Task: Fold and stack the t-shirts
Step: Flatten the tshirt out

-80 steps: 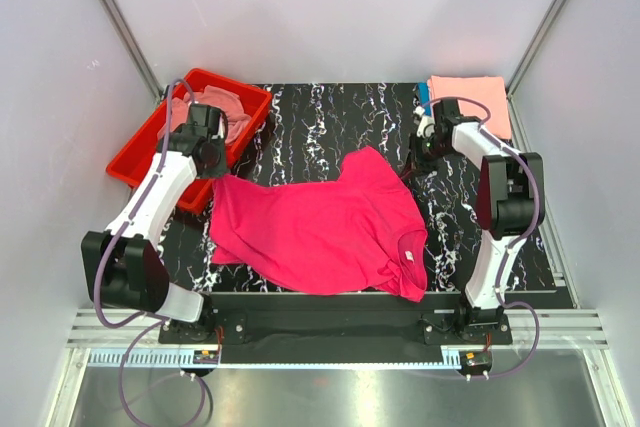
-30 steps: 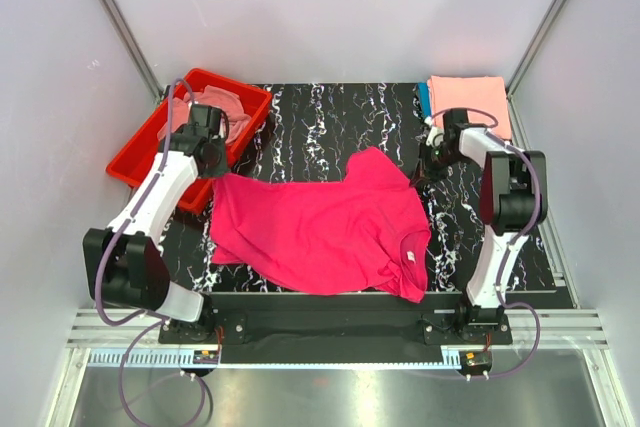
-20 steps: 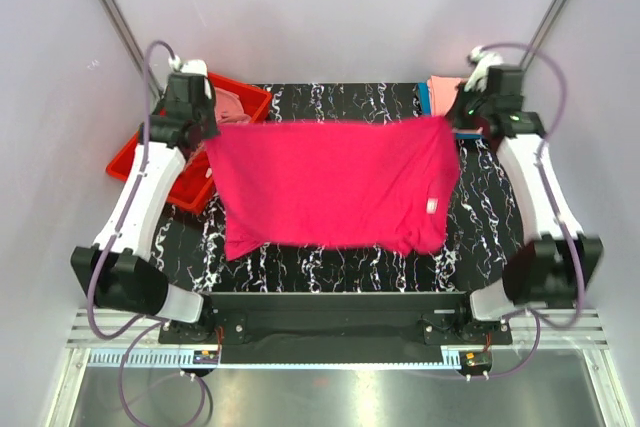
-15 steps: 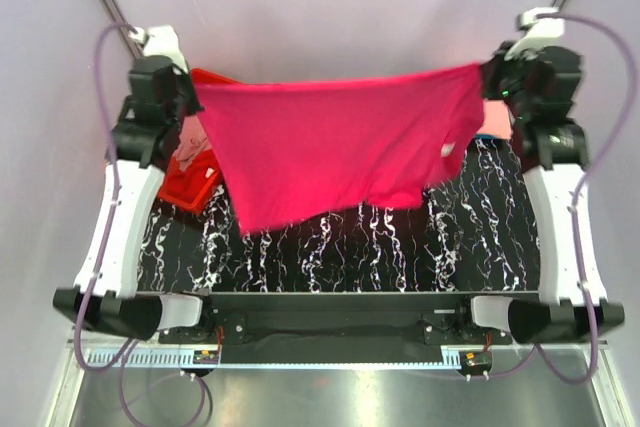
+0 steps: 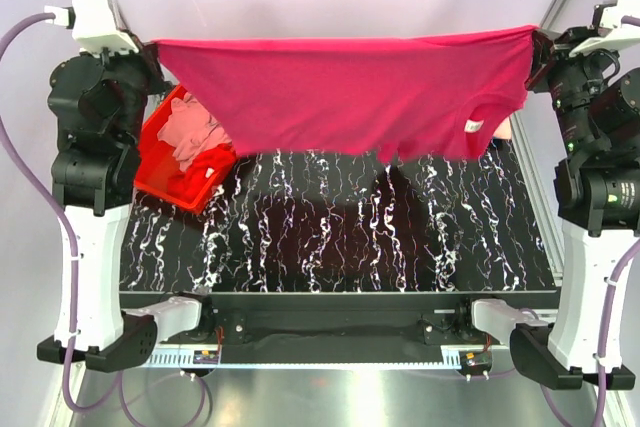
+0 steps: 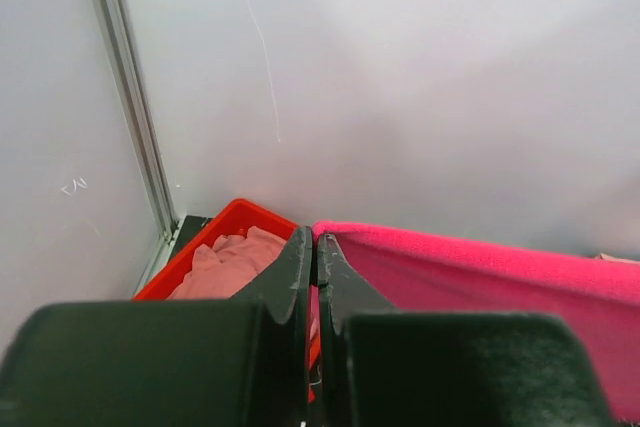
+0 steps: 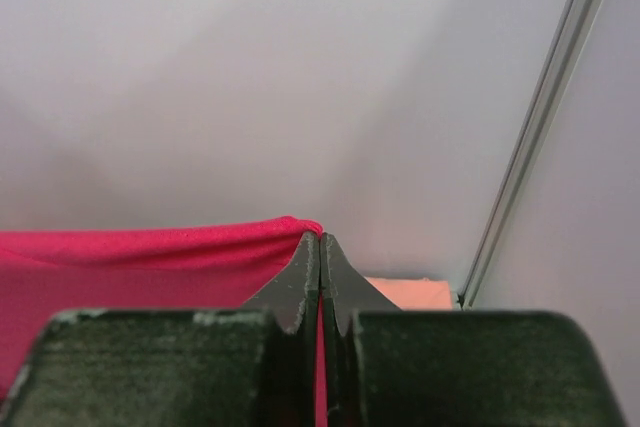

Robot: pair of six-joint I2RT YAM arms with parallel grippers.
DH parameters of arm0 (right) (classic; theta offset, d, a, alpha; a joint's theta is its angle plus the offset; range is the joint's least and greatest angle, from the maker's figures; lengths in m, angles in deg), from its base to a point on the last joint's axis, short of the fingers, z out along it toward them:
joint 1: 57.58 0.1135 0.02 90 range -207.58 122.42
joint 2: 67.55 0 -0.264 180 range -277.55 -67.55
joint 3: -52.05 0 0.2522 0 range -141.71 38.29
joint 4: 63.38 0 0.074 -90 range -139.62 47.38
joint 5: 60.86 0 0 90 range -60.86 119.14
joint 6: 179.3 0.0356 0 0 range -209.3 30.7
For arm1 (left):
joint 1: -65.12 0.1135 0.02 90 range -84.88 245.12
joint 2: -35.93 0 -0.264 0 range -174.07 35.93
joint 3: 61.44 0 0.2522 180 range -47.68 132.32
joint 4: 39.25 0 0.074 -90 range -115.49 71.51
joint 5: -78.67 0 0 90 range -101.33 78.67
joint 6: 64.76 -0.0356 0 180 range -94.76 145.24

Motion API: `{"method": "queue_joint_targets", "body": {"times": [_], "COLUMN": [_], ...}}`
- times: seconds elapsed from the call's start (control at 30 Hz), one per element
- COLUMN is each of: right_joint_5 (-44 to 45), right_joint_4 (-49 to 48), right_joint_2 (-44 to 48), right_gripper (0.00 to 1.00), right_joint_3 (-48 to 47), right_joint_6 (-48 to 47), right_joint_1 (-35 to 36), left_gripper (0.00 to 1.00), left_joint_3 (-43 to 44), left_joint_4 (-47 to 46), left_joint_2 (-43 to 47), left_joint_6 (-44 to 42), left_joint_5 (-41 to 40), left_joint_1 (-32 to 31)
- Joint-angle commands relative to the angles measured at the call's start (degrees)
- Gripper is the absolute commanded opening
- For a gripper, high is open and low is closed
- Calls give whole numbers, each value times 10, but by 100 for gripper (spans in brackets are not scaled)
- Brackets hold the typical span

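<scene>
Way up over the desk (image 5: 300,247), both arms stand nearly straight up, left tool (image 5: 152,46) and right tool (image 5: 536,39) each pinched tight on a top corner of the hot pink t-shirt (image 5: 350,92). It hangs stretched flat between them, clear of the desk.

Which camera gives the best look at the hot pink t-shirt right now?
The top external view: the hot pink t-shirt hangs spread full width between the left gripper and right gripper. Each wrist view shows only the top edge running off from one pinched corner.
</scene>
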Motion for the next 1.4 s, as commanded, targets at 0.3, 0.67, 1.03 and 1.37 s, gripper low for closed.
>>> {"method": "queue_joint_targets", "body": {"times": [0.3, 0.67, 1.03, 1.37], "right_joint_5": [14, 45, 69, 85], "right_joint_4": [39, -26, -23, 68], "right_joint_2": [60, -13, -78, 21], "right_gripper": [0, 0, 0, 0], "right_joint_3": [-64, -12, -111, -61], "right_joint_6": [-32, -54, -87, -74], "right_joint_1": [-1, -1, -1, -1], "left_gripper": [0, 0, 0, 0], "left_joint_3": [65, 57, 96, -58], "left_joint_4": [7, 10, -25, -38], "left_joint_2": [31, -74, -94, 40], "left_joint_6": [7, -6, -11, 1], "left_joint_5": [100, 27, 43, 78], "left_joint_1": [1, 1, 0, -12]}}
